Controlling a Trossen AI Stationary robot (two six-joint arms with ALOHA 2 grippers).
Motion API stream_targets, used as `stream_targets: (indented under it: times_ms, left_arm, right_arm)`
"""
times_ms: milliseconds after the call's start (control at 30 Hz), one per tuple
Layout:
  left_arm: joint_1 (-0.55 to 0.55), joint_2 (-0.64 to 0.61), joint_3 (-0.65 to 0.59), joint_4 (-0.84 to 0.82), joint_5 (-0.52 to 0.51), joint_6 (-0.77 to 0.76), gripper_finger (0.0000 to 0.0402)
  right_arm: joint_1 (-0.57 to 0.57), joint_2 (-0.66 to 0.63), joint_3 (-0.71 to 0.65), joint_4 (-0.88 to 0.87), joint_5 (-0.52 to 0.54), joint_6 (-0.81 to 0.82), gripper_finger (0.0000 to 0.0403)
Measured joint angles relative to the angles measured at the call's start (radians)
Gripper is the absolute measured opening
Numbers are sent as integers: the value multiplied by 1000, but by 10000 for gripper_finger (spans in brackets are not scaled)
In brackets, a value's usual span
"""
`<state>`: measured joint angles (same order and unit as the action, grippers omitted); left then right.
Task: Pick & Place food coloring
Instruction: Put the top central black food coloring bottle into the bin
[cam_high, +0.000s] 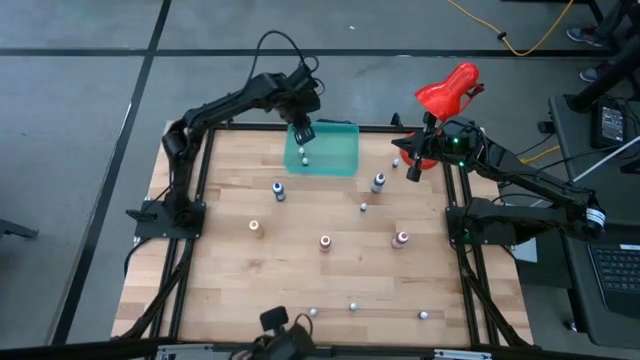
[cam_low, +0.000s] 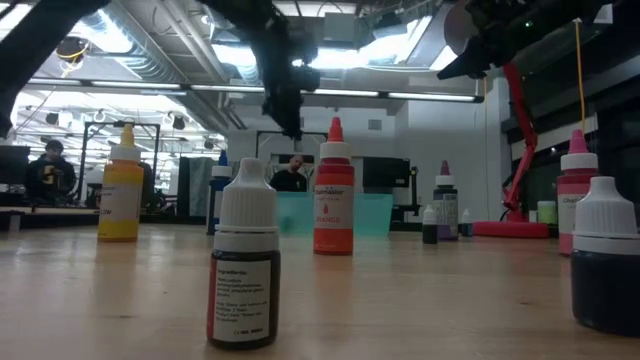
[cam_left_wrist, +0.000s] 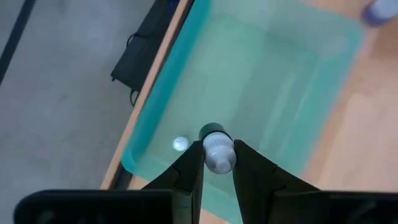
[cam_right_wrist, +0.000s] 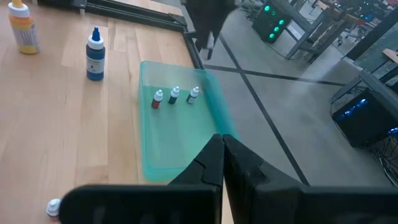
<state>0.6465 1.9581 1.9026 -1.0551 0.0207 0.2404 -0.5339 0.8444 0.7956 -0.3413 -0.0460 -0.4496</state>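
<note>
Wooden tabletop (cam_high: 230, 270): my left pincer (cam_left_wrist: 217, 163) grips a small bottle (cam_left_wrist: 217, 152) over the teal bin (cam_right_wrist: 177, 134), which holds three tiny bottles (cam_right_wrist: 174, 95).

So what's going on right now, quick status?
Left gripper shut on small white-capped bottle, above translucent teal bin. Right gripper shut, empty, waiting beside bin. Nothing blocking.

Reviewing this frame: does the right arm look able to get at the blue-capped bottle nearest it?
Probably yes: the right tool is shut and empty, and bare table separates it from that bottle.
</note>
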Motion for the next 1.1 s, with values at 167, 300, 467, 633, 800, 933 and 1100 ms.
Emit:
stream_targets:
  times_ms: [167,300,467,633,800,933,1100]
  left_arm:
    - [21,70,-1,55,25,62,65]
    - [30,124,-1,89,50,102,65]
    - [37,192,-1,95,62,146,64]
    - [36,249,-1,99,61,191,64]
    - [37,282,-1,108,58,217,64]
    - [45,305,-1,114,60,218,64]
    - [50,317,-1,111,62,218,64]
  right_arm:
    - [0,0,0,0,0,0,12]
    - [0,0,0,0,0,0,12]
    - [0,0,0,0,0,0,12]
    - [0,0,0,1,0,0,12]
    - [0,0,0,1,0,0,12]
    - [0,0,0,1,0,0,12]
    - [0,0,0,1,1,0,12]
